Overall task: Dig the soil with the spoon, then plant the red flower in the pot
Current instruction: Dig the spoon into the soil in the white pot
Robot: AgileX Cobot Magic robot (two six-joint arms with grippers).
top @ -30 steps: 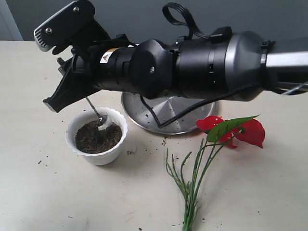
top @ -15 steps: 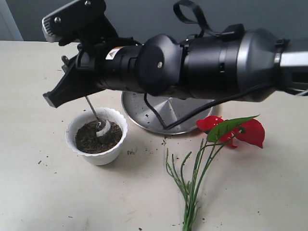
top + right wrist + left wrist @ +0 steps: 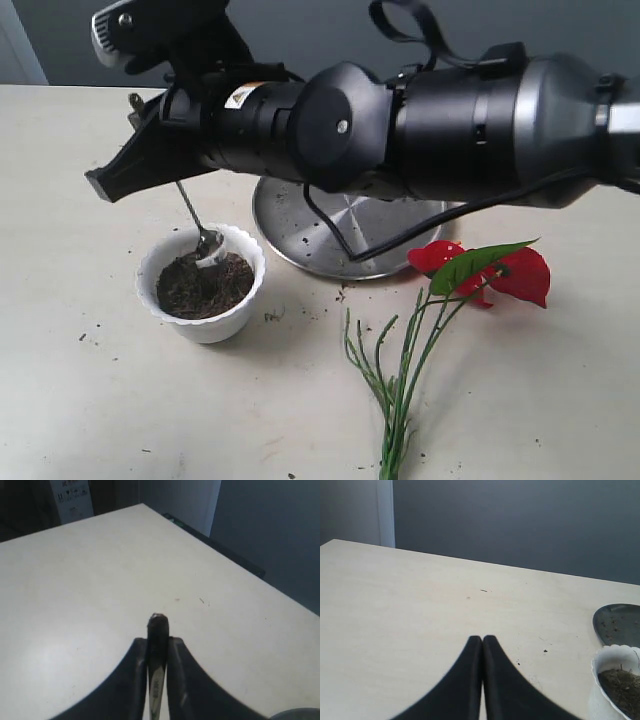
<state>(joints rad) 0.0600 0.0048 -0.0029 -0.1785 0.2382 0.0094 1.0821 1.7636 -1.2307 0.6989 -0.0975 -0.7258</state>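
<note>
The right gripper [image 3: 157,680], reaching left, clamps the spoon [image 3: 200,232] over the pot [image 3: 201,285] of soil [image 3: 203,283]. The red flower [image 3: 440,310] lies right on the tabletop [image 3: 120,400]; flimsy stems, best pinched low. The left gripper [image 3: 482,645] is closed, empty.

The spoon [image 3: 200,232] is thin polished metal; the plate [image 3: 345,232] is brushed metal with a dull shine. The pot [image 3: 201,283] looks glazed white and ribbed, its soil [image 3: 205,285] crumbly and matt. The flower [image 3: 525,275] is glossy. The table [image 3: 120,400] is smooth, pale and matt.
</note>
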